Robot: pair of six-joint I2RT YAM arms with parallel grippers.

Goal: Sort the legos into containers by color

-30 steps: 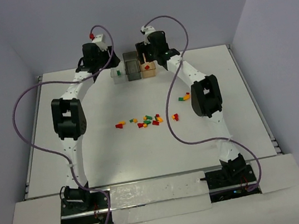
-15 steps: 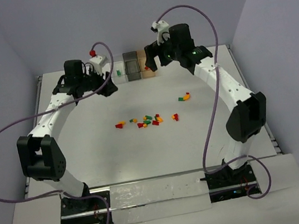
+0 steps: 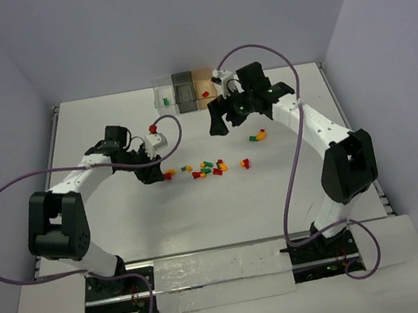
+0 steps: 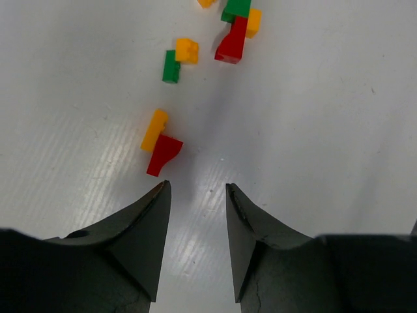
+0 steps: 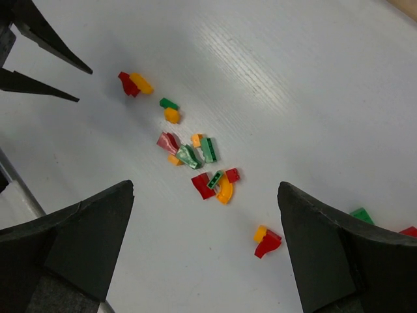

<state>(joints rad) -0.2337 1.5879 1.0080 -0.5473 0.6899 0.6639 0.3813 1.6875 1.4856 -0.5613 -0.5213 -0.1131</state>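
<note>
The legos (image 3: 205, 170) lie scattered in mid-table, in red, green and orange-yellow. My left gripper (image 3: 151, 174) is low beside the leftmost pair; in the left wrist view it (image 4: 197, 186) is open with a narrow gap and nothing in it. A red brick joined to a yellow one (image 4: 161, 147) lies just beyond its left fingertip. My right gripper (image 3: 218, 121) hovers above the pile, wide open and empty (image 5: 205, 189). The containers stand in a row at the back: clear (image 3: 161, 93), dark grey (image 3: 183, 89), orange-tinted (image 3: 205, 87).
A green and yellow lego pair (image 3: 257, 136) lies apart to the right of the pile. A red and yellow pair (image 5: 267, 240) sits near my right finger. Purple cables loop off both arms. Walls close in the table at the back and sides.
Both arms have swung back from the containers to the pile. The left gripper dropped down beside the red and yellow pair and its jaws narrowed. The right gripper opened wide.
</note>
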